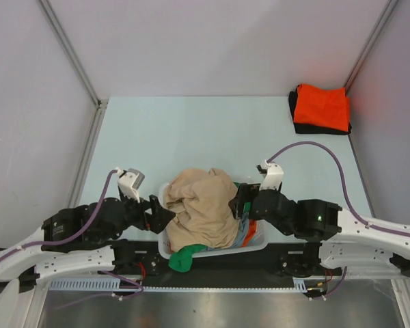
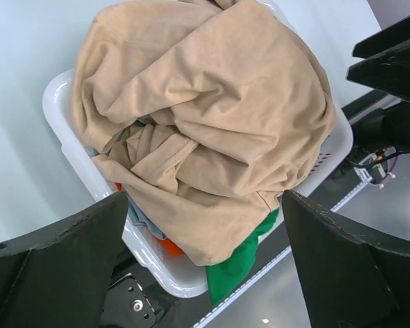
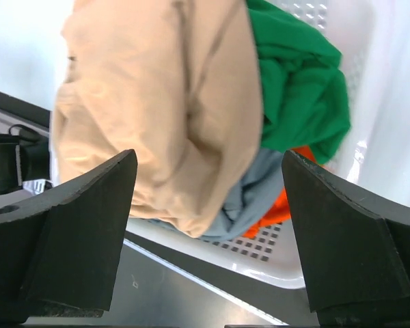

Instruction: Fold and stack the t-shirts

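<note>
A crumpled tan t-shirt [image 1: 201, 208] heaps over a white laundry basket [image 1: 260, 242] at the near edge. A green shirt [image 1: 184, 258] hangs over the basket's front rim. Grey-blue [image 1: 240, 236] and orange [image 1: 250, 234] cloth peek out under the tan one. A folded orange shirt [image 1: 321, 108] lies on a black one [image 1: 294, 117] at the far right. My left gripper [image 1: 165, 215] is open and empty at the basket's left side. My right gripper [image 1: 238, 201] is open and empty at its right side. The left wrist view shows the tan shirt [image 2: 212, 116], the right wrist view the green shirt [image 3: 301, 89].
Grey walls with metal posts [image 1: 89, 85] bound the pale table [image 1: 191, 137] on three sides. A perforated metal rail [image 1: 219, 290] runs along the near edge below the basket. The right arm's purple cable [image 1: 307, 145] loops over the table.
</note>
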Available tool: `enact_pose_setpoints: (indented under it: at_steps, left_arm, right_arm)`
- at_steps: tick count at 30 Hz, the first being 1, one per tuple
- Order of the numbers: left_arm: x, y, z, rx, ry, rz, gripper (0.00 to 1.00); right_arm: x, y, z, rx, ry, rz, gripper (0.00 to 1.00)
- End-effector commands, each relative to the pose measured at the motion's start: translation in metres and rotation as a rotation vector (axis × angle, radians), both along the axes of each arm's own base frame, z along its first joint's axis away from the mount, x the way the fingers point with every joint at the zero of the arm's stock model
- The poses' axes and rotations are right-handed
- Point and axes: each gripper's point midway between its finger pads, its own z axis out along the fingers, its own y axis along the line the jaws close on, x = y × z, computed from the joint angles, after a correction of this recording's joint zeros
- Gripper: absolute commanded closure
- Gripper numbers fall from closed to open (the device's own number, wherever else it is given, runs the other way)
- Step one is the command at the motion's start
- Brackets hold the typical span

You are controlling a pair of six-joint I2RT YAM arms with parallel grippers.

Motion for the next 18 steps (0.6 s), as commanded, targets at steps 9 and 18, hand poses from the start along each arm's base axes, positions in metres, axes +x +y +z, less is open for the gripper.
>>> enact_pose_setpoints:
  at_steps: [9,18]
  left_arm:
    - [0.024,0.042,0.021,0.035,-0.144,0.154,0.00]
    - [0.024,0.039,0.021,-0.062,-0.187,0.137,0.00]
  right_arm:
    - [0.001,0.051,0.017,-0.010,-0.038,0.089,0.09]
    - [0.003,0.071,0.003,-0.049,0.000,0.080,0.25]
